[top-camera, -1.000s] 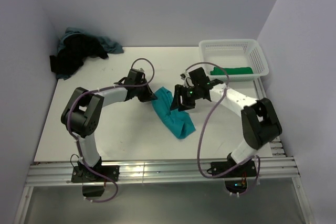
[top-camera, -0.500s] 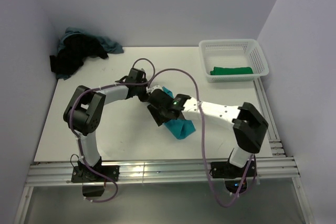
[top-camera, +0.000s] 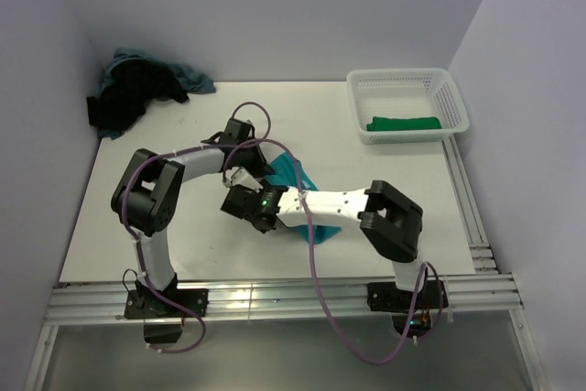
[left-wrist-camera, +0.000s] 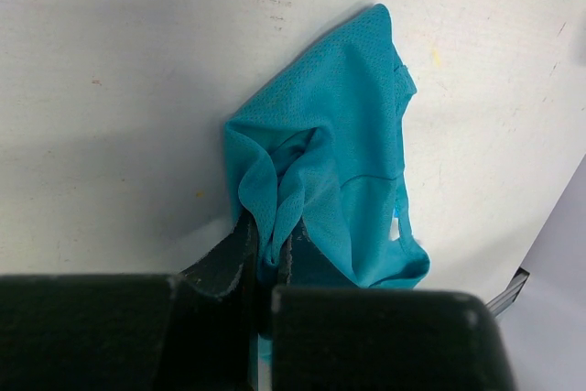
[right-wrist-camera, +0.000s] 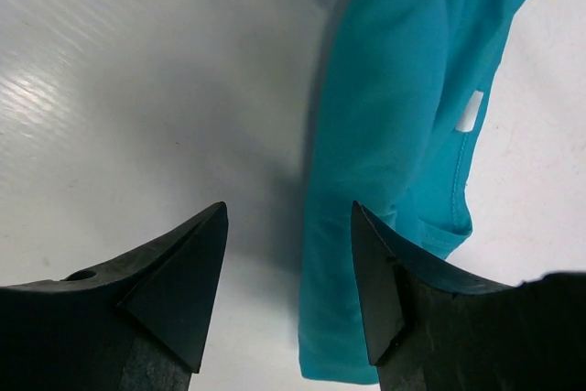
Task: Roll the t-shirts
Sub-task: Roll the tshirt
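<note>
Bright teal cotton t-shirt (left-wrist-camera: 339,135) lies bunched in a long strip on the white table (top-camera: 183,135), its long axis running far-left to near-right. Left end effector (left-wrist-camera: 265,252) is clamped on a fold at the shirt's far end. Right end effector (right-wrist-camera: 288,217) gapes wide and empty just beside the shirt's left edge, probably mid-length; its arm hides the overhead view.
</note>
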